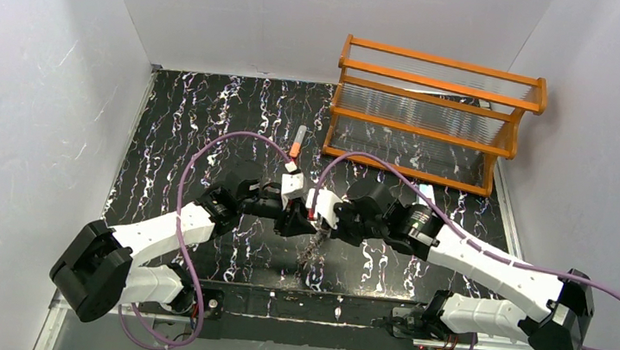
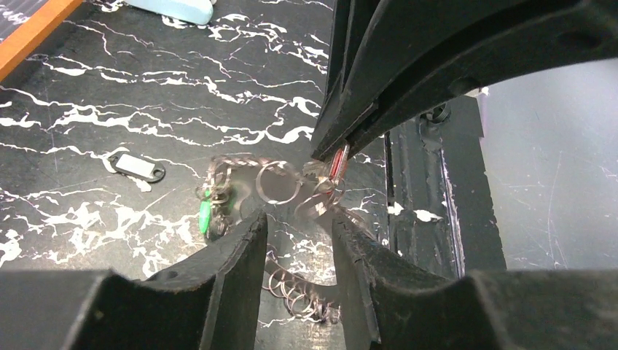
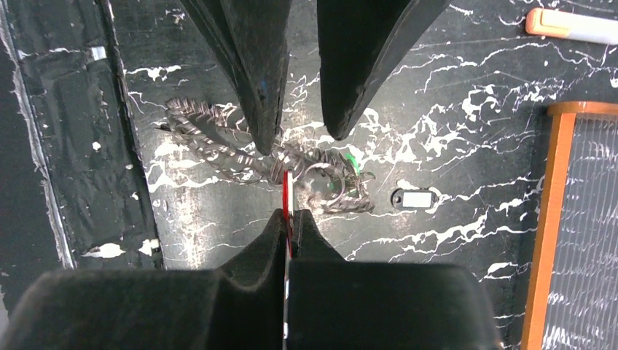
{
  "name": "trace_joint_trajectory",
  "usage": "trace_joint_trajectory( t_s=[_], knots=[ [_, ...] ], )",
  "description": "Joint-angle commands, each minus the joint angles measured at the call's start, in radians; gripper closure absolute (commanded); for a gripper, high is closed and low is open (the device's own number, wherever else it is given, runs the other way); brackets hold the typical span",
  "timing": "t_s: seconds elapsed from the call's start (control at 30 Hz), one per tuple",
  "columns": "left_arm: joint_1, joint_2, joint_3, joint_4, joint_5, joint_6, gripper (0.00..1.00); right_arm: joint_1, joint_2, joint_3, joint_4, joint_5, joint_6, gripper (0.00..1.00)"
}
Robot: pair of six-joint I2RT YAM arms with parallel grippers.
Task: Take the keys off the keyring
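Observation:
The keyring is a tangle of linked metal rings hanging above the black marbled table; it also shows in the right wrist view. My right gripper is shut on the red key, which is still joined to the rings. The green key hangs in the tangle on its far side. The dark-and-white key lies loose on the table, apart from the rings. My left gripper is open, its fingertips either side of the rings, facing the right gripper.
An orange wooden rack stands at the back right. An orange-and-grey tube lies behind the grippers. A pale blue clip lies near the rack. The table's front edge runs close in front of the rings.

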Motion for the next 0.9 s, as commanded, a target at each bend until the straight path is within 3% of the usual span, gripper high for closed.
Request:
trace_joint_trajectory(
  t_s=[0.0,0.47,0.67,0.87],
  knots=[
    [-0.005,0.005,0.011,0.038,0.006,-0.027,0.64,0.001,-0.044,-0.041,0.058,0.033,0.053,0.99],
    [-0.019,0.022,-0.007,0.082,-0.011,-0.07,0.63,-0.01,-0.116,-0.094,0.101,0.057,0.11,0.99],
    [-0.054,0.008,-0.042,0.153,-0.129,-0.172,0.63,-0.013,-0.141,-0.099,0.117,0.052,0.114,0.99],
    [-0.068,-0.045,-0.065,0.191,-0.202,-0.169,0.62,-0.013,-0.139,-0.1,0.108,0.041,0.104,0.99]
  ],
)
